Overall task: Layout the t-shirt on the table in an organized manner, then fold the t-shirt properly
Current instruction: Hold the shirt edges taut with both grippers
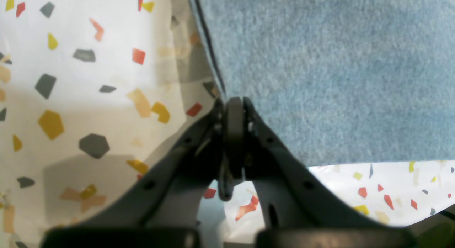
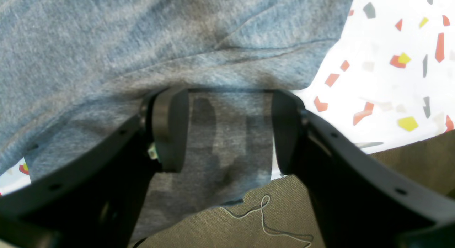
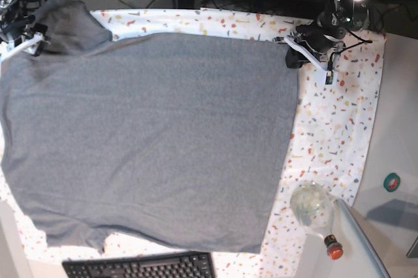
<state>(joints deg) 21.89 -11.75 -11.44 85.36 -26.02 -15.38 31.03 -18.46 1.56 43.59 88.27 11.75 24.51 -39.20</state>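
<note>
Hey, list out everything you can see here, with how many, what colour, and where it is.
t-shirt: one, heather grey, spread flat over most of the table, its sleeve by the right gripper hanging off the table edge.
table: one, white cloth with red, orange, yellow and grey flecks, under the shirt.
keyboard: one, black, at the bottom edge of the base view.
bottle: one, clear with a red cap, lying at the table edge, lower right of the base view.
tape roll: one, teal, off the table at far right.
left gripper: one, black, shut on the t-shirt's corner.
right gripper: one, black, open over the sleeve.
</note>
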